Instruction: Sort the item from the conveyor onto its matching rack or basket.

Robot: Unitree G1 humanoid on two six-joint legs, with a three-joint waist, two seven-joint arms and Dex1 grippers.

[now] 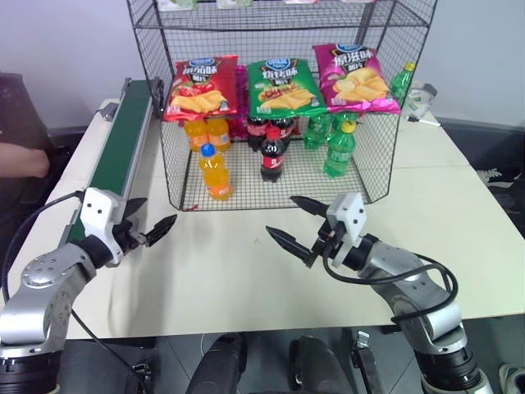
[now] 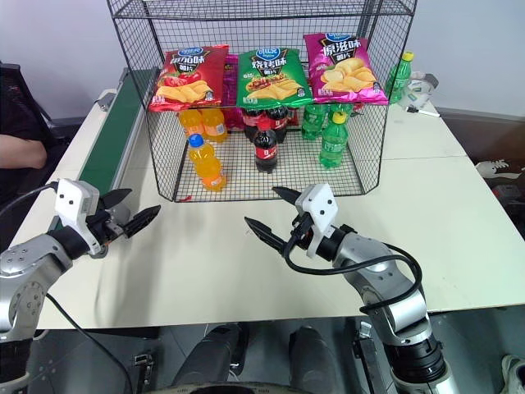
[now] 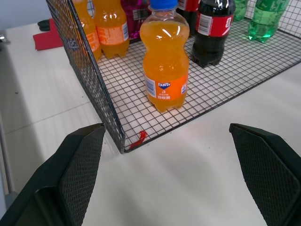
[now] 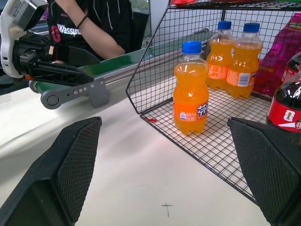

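From the left eye view, the orange soda bottle [image 1: 216, 171] stands upright, blue cap up, on the gridded floor of the black wire rack [image 1: 279, 176], near its front left corner and just inside the open front edge. Two more orange bottles [image 1: 207, 132] stand behind it, a cola bottle [image 1: 272, 155] to its right, and green soda bottles [image 1: 340, 151] further right. Crisp bags [image 1: 283, 84] hang across the rack's front, above the bottles. The conveyor [image 1: 120, 146] runs along the bench's left edge, beside the rack's left wall. A broad bare strip of the bench [image 1: 221, 271] lies between the rack's front and the near edge; both grippers hover over it, apart from the bottle. The left gripper [image 1: 151, 222] is spread and holds nothing; the right gripper [image 1: 297, 220] is likewise spread and bare.

The right eye view also catches a person's forearm [image 2: 20, 153] at the far left, beyond the conveyor.

The left wrist view adds a small red clip [image 3: 138, 138] at the rack's front corner and a red cloth [image 3: 48, 40] on the bench outside the rack's side wall.

The right wrist view shows the person seated behind the conveyor's end roller [image 4: 51, 99], with the left gripper before it.
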